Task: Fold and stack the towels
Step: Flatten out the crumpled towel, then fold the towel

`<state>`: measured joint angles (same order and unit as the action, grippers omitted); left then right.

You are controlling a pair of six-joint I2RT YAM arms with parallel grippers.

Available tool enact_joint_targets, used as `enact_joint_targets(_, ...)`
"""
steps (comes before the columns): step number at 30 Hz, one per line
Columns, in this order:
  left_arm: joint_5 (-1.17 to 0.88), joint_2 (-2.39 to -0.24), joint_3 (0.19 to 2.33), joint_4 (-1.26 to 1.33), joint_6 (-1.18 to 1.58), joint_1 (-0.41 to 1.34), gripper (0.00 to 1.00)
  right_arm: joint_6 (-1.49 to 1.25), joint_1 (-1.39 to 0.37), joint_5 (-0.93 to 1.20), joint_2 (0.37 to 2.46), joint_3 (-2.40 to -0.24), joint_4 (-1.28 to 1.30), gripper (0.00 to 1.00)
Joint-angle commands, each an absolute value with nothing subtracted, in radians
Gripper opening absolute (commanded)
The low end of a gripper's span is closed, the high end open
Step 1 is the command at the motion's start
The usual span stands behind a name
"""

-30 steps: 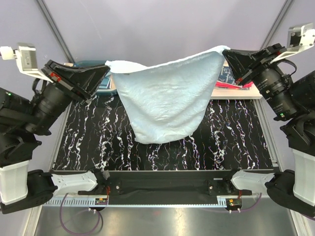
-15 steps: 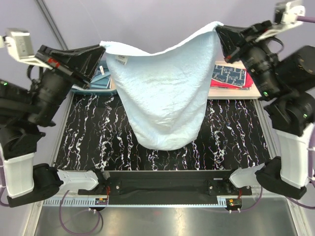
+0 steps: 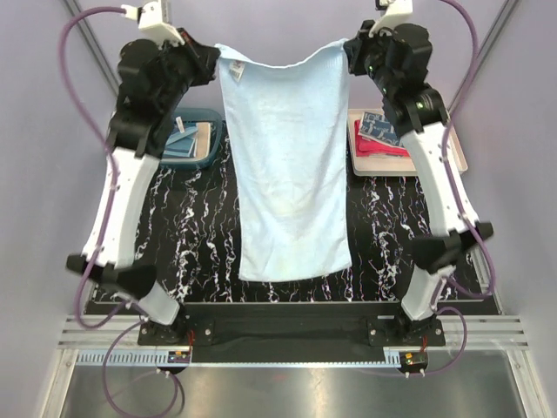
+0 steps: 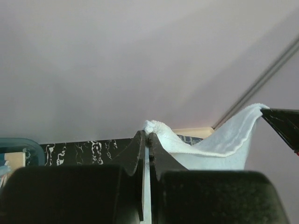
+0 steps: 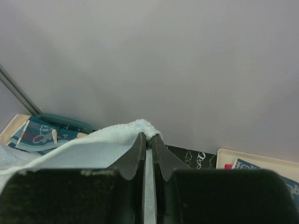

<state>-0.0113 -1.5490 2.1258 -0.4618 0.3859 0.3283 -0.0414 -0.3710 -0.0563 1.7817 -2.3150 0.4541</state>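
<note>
- Blue towel (image 3: 291, 165) hangs as one flat sheet between the two arms, high over the dark marbled counter (image 3: 392, 226).
- On its top left corner the left pincer (image 3: 216, 63) is clamped tight. The wrist view shows the tips pressed together with a nub of terry poking out above them.
- On the top right corner the right pincer (image 3: 350, 54) grips the same way, tips closed on the cloth.
- The top hem runs side to side between the two pincers, nearly taut with a slight sag.
- The long axis drops straight down from them, and the bottom hem hangs free over the near part of the counter. Whether it touches the surface I cannot tell.
- Each arm is at its own corner, so neither is nearer. Laying the sheet flat probably calls for both to come down together.
- At far left a teal basket (image 3: 190, 165) holds patterned towels (image 3: 181, 144).
- At far right a cream tray (image 3: 458, 152) carries a red-pink towel (image 3: 392, 150) under another patterned one.
</note>
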Motion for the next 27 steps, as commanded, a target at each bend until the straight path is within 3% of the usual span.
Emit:
enact_joint_targets(1, -0.167, -1.658, 2.181, -0.313, 0.468, 0.247, 0.0, -0.118, -0.325, 0.072, 1.917, -2.428, 0.361, 0.0)
enact_joint_targets(9, -0.276, -1.874, 2.247, -0.183, 0.544, 0.112, 0.0, -0.184, -0.256, 0.126, 2.195, -2.663, 0.312, 0.0)
enact_joint_targets(13, -0.305, -1.908, 2.188, -0.143, 0.561, 0.092, 0.0, -0.212, -0.238, 0.136, 2.223, -2.576, 0.25, 0.0)
enact_joint_targets(27, -0.313, -1.818, 1.614, 0.043, 0.652, 0.094, 0.0, -0.29, -0.227, 0.195, 2.159, -2.17, 0.288, 0.0)
